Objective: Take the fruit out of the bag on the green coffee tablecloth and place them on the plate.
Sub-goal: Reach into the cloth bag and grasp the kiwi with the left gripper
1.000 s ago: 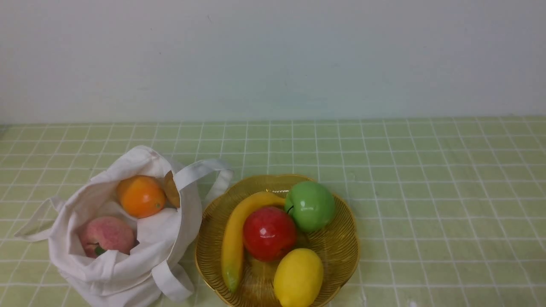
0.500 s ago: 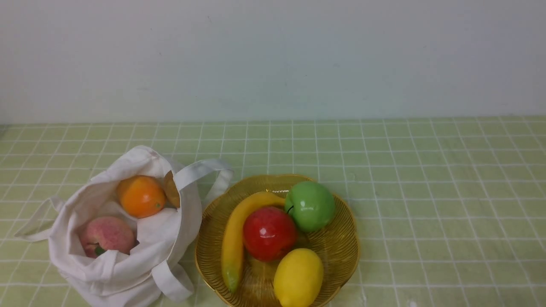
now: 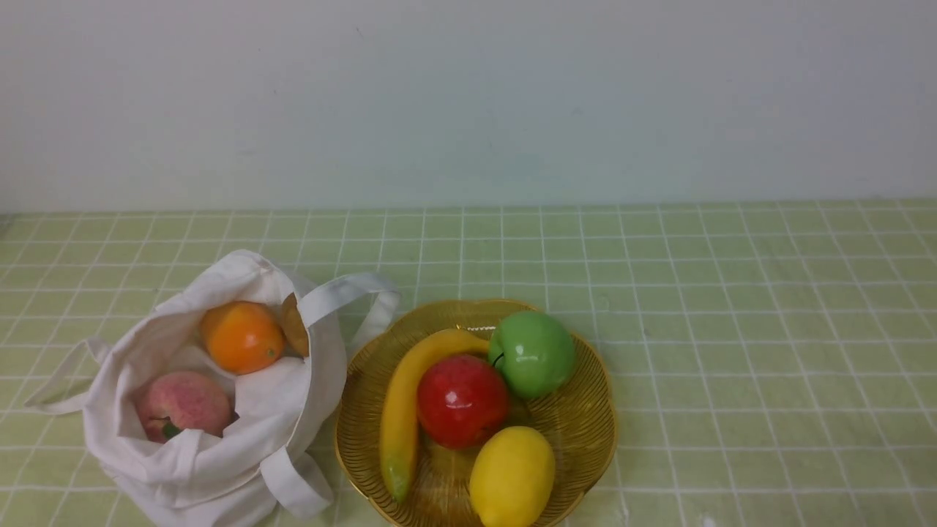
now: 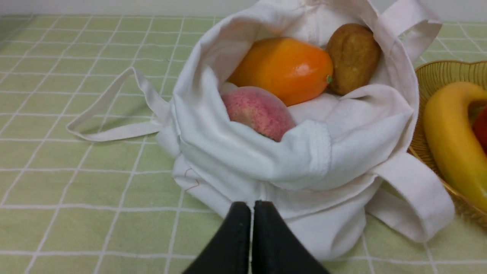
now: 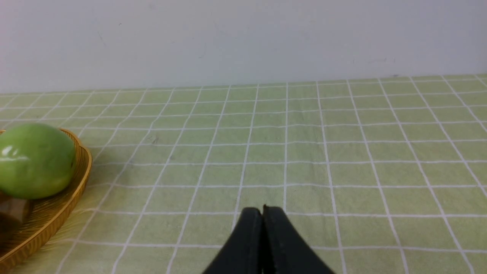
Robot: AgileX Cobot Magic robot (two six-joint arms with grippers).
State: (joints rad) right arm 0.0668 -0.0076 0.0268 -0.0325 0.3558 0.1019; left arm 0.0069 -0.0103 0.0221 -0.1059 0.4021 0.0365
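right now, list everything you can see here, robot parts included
tablecloth: one, pale green with white grid, under everything
wall: one, off-white, behind the tablecloth
bag: one, white cloth, left of the plate
orange fruit: one, glossy orange, in the bag
peach: one, fuzzy pink, in the bag
pear-like fruit: one, brownish-yellow, in the bag
plate: one, golden ribbed, on the tablecloth
banana: one, yellow, on the plate
red apple: one, red, on the plate
green apple: one, green, on the plate
lemon: one, yellow, on the plate
left gripper: one, black, shut, facing the bag
right gripper: one, black, shut, over bare tablecloth
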